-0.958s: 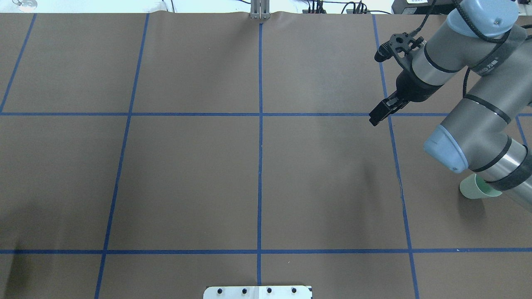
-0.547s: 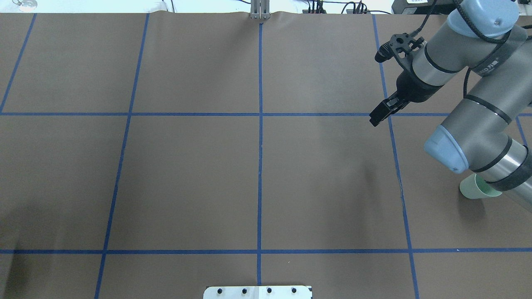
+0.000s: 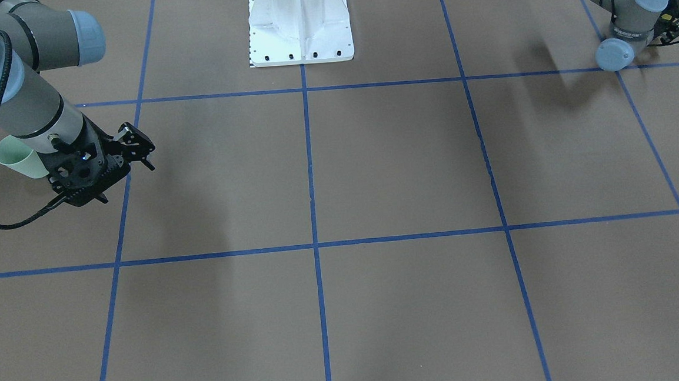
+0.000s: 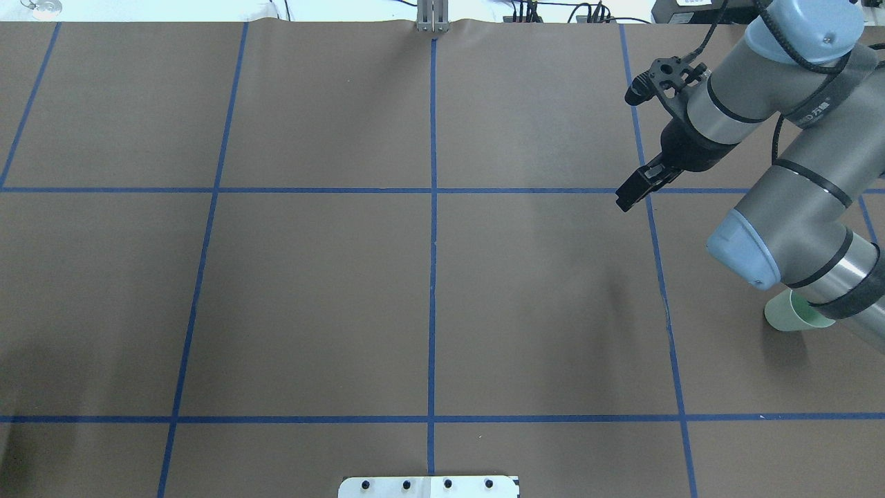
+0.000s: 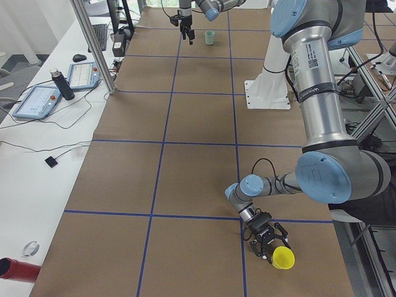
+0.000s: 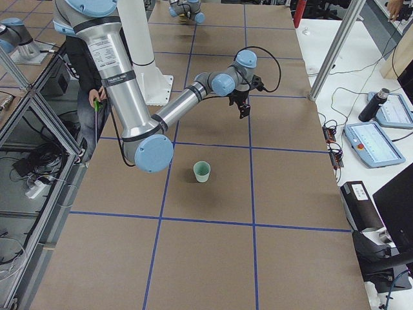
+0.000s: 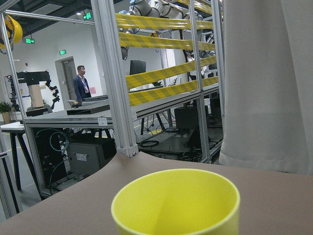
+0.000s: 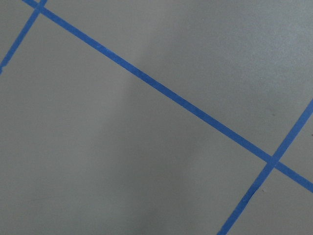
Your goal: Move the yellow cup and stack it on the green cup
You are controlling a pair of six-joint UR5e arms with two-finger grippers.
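1. Yellow cup (image 5: 283,257): I find it at the lower right of the left-end view, right at the tips of the left gripper (image 5: 272,246). In the left wrist view its open rim fills the bottom centre. I cannot tell whether it rests on the table.
2. Left gripper: it sits low by the table cover (image 4: 311,297). No finger shows in its own wrist view and it is too small elsewhere, so I cannot tell whether it is clamped on the cup or spread around it.
3. Green cup (image 6: 202,171): it stands upright, mouth up, on the cover at the centre of the right-end view. In the overhead view it is at the right edge, partly hidden under the right arm (image 4: 795,228). It is well apart from the yellow cup (opposite ends of the table).
4. Right gripper (image 4: 628,197): it is at the upper right of the overhead view, pointing down near a crossing of the blue tape lines (image 4: 432,277). It is well clear of the green cup. Its fingers are spread wide apart, with nothing between them. Its wrist view shows only cover and tape.
5. White base plate (image 3: 301,39): top centre of the front-facing view.
6. Person in a dark jacket (image 7: 81,87): standing in the background at the left of the left wrist view.
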